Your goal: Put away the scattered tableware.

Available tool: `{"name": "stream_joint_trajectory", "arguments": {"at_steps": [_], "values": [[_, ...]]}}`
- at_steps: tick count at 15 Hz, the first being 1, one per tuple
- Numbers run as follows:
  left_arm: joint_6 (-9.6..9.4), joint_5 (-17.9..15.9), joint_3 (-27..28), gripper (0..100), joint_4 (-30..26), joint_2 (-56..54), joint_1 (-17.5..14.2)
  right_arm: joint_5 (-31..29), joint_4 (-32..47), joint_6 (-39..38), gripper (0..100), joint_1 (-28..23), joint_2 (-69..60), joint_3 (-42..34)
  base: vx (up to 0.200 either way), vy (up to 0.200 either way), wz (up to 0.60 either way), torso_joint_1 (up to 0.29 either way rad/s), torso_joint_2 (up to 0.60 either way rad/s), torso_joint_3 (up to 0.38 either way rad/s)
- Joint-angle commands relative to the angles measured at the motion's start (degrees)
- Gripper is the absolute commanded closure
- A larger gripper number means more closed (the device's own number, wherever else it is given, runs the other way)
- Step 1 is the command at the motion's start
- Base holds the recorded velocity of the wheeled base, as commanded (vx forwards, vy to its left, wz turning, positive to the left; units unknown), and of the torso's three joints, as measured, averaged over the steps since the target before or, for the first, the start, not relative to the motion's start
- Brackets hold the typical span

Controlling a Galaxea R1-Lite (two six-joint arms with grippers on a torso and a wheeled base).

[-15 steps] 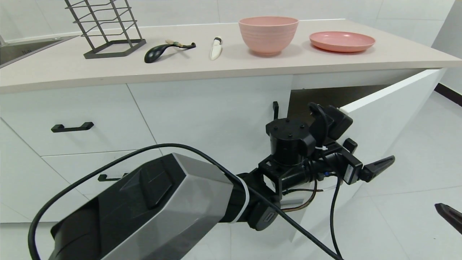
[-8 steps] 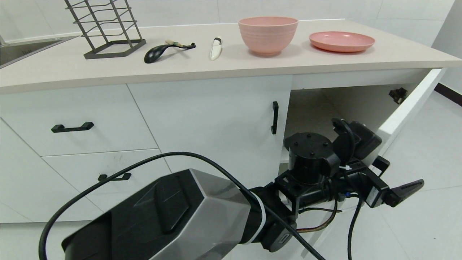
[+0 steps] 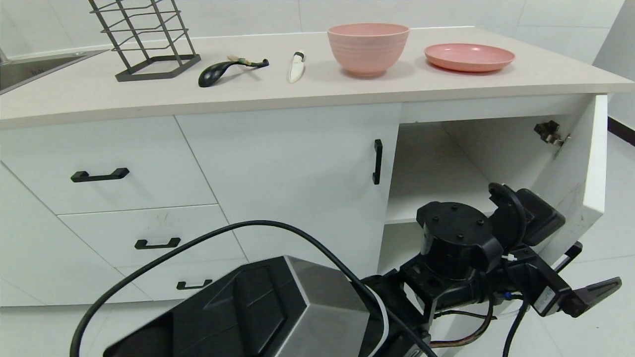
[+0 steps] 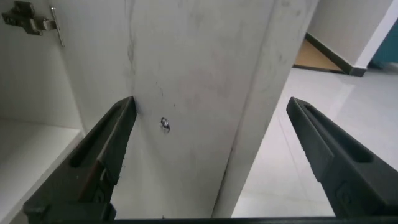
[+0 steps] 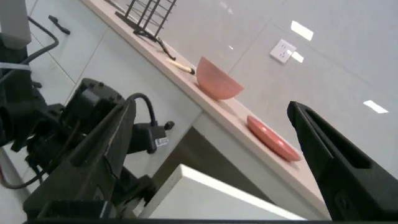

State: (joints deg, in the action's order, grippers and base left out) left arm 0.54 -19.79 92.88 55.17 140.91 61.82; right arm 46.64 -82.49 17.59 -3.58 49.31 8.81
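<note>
On the counter stand a pink bowl [image 3: 368, 47] [image 5: 219, 79] and a pink plate [image 3: 469, 56] [image 5: 272, 138]. Left of the bowl lie a small white knife [image 3: 296, 66] and a black spoon [image 3: 218, 71]. My left gripper [image 3: 598, 264] [image 4: 211, 162] is low at the right, open, with the free edge of the white cabinet door [image 3: 580, 183] [image 4: 249, 93] between its fingers. My right gripper [image 5: 211, 168] is open and holds nothing, off to the right of the cabinet, facing the counter.
A black wire rack [image 3: 144, 39] stands at the counter's back left, and a sink [image 3: 30, 67] lies at the far left. The right cabinet is open, showing a bare shelf [image 3: 426, 198]. Drawers with black handles [image 3: 99, 174] fill the left front.
The cabinet door has swung wide open to the right. My left arm has moved right with the door's edge. The right fingertip has left the head view's corner.
</note>
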Motion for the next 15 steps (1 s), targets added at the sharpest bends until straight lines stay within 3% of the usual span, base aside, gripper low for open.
{"name": "stream_joint_trajectory", "arguments": {"at_steps": [1, 8, 15], "values": [[0.87, 0.36, 1.07, 0, 0.11, 0.50, 1.29, 0.03, -0.04, 0.16, 0, -0.02, -0.62, 2.00, 0.000, 0.000, 0.00, 0.000, 0.00, 0.000], [0.96, 0.80, 3.54, 0, -0.07, 3.49, 4.71, 0.03, -0.04, 1.57, 0, -0.02, -1.23, 5.16, 0.000, 0.000, 0.00, 0.000, 0.00, 0.000], [0.96, 0.80, 21.29, 0, -2.97, 14.30, 11.31, 0.29, -0.04, 2.18, 0, 0.07, -4.05, 7.09, 0.000, 0.000, 0.00, 0.000, 0.00, 0.000]]}}
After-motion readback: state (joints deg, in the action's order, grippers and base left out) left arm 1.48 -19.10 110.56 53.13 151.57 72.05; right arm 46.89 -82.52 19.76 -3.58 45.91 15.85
